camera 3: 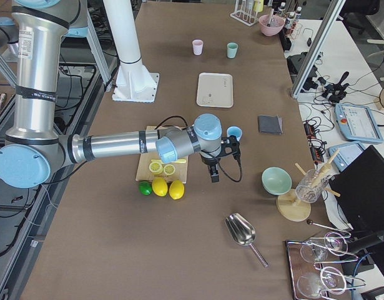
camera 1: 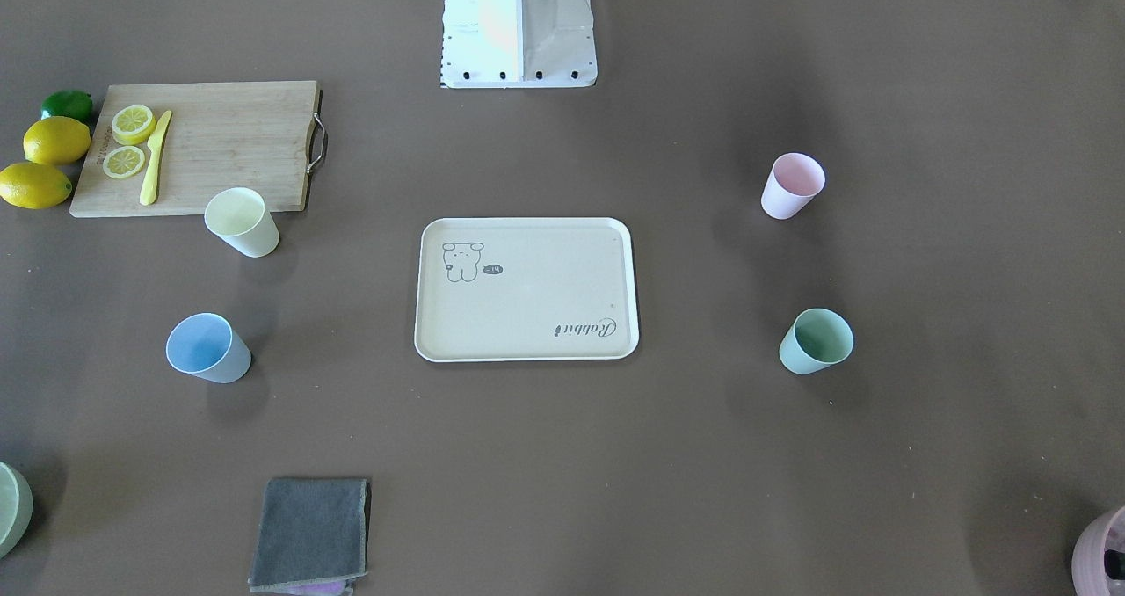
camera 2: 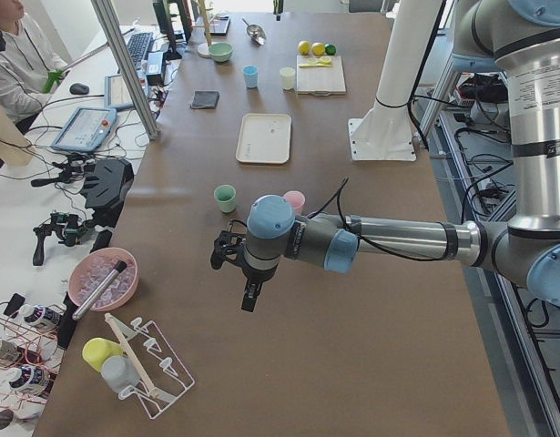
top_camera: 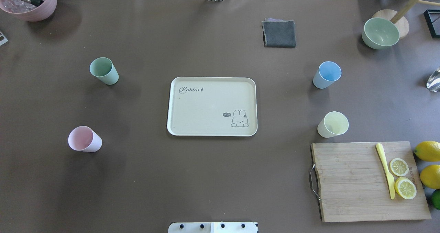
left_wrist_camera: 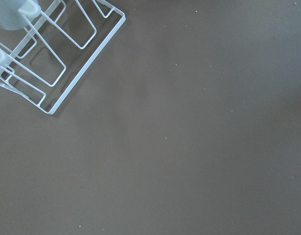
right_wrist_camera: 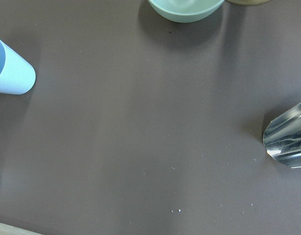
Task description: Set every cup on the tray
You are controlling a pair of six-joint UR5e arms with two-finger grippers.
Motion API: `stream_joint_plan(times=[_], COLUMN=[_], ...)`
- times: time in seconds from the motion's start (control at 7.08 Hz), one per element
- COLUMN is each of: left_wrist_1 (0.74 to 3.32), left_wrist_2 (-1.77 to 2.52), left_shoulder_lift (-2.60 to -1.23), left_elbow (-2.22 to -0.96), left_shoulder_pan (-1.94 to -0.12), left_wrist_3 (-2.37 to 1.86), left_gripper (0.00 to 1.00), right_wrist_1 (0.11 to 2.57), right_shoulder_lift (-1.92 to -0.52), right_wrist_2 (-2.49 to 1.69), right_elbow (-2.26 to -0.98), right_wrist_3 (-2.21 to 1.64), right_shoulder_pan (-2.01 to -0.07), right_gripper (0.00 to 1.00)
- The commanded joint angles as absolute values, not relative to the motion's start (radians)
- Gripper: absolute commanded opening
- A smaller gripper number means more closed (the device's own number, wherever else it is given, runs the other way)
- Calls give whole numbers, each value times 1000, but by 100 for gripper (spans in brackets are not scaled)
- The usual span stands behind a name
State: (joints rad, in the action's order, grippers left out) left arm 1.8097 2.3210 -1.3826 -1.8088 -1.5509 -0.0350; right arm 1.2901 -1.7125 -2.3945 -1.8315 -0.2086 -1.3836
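Only side views catch both arms: left pincer (camera 2: 250,296) and right pincer (camera 3: 214,173) states unreadable. Cream tray (top_camera: 212,106) mid-surface, bare; four cups (top_camera: 104,70) flank it.

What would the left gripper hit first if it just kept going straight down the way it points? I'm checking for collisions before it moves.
Probably only bare table: the left gripper points down, and its wrist view shows just a wire rack off to one side.

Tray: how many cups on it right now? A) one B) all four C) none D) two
C: the tray is bare; the mint cup, pink cup, blue cup and yellow cup all stand on the table off to its sides.
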Motion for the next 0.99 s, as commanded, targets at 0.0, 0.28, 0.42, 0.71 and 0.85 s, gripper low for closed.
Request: stream_joint_plan(times=[0.0,0.28,0.42,0.71,0.85], left_wrist_1=[1812,1816,1819,1819,1830], left_wrist_2=[2319,2324,2330,2329,2329], left_shoulder_lift=[-1384,-1385,-1382,-1382,-1381], left_elbow=[-1809,-1796,-1799,-1796,-1796], left_shoulder_pan=[-1548,-1543,-1543,-1540,-1536], left_wrist_3=[-32,-29,-31,-29,-38], left_gripper=[98,98,98,98,98], right_wrist_1=[1290,1290,1290,1293,1292], right_shoulder_lift=[-1712,-1713,-1713,-1707,-1701], right_wrist_2=[-2396,-2401,-2396,-2398,-2399], right_elbow=[-1832,-1832,-1832,-1829,-1829], right_wrist_3=[-209,-209,-209,-212,-244], right_shoulder_pan=[-1384,-1384,-1384,-1384,-1379], right_gripper=[100,100,100,100,100])
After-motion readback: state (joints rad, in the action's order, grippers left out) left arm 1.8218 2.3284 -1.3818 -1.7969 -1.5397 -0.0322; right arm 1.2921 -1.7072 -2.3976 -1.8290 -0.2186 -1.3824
